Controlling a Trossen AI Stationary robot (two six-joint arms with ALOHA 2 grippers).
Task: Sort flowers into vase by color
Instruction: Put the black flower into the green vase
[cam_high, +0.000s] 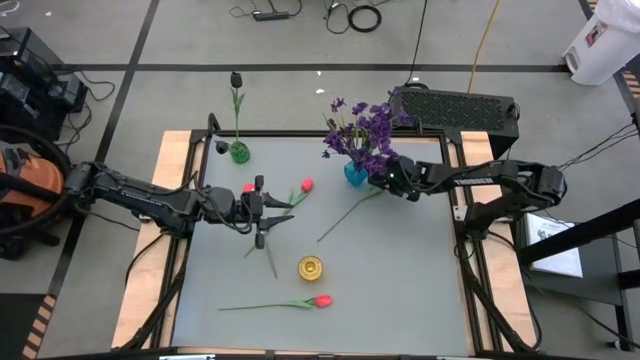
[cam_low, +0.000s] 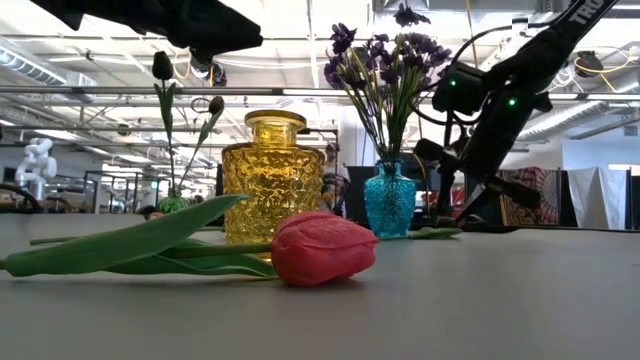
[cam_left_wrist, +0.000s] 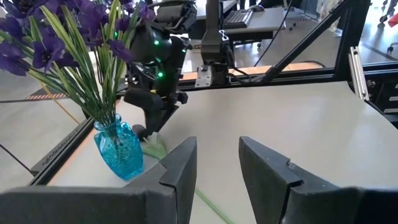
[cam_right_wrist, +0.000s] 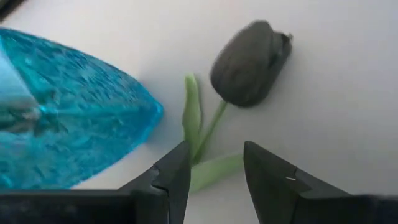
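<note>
From my remote seat I see the left pincer (cam_high: 262, 205) hovering over the left-middle of the grey counter (cam_high: 420, 280), its two blocky dark fingers (cam_left_wrist: 180, 171) parted with nothing between them. Behind it, at the counter's far left corner, a small round green glass vase (cam_high: 239, 152) holds a near-black tulip (cam_high: 236, 80) upright on a thin stem. Just beside the left pincer a red-pink tulip bud (cam_high: 306, 185) lies flat, its green stem running under the pincer. Nearer the front, a squat yellow glass vase (cam_high: 310, 267) with a pebbled, faceted surface and a wide collar stands empty, and in front of it a second red-pink tulip (cam_high: 321, 300) lies on its side, its smooth closed petals and long glossy leaf filling the low view. Right of centre at the back, a turquoise vase (cam_high: 356, 174) of crackled glass, bulbous below a narrow neck, carries the purple clustered blooms (cam_high: 362, 128) with slim green blade leaves. A loose near-black tulip bud (cam_right_wrist: 250, 62), matte and egg-shaped, lies on the counter just beside that vase, its stem trailing toward the middle. The right pincer (cam_high: 388, 182) hangs low over that stem close to the turquoise vase, fingers apart, straddling the stem without closing on it.
</note>
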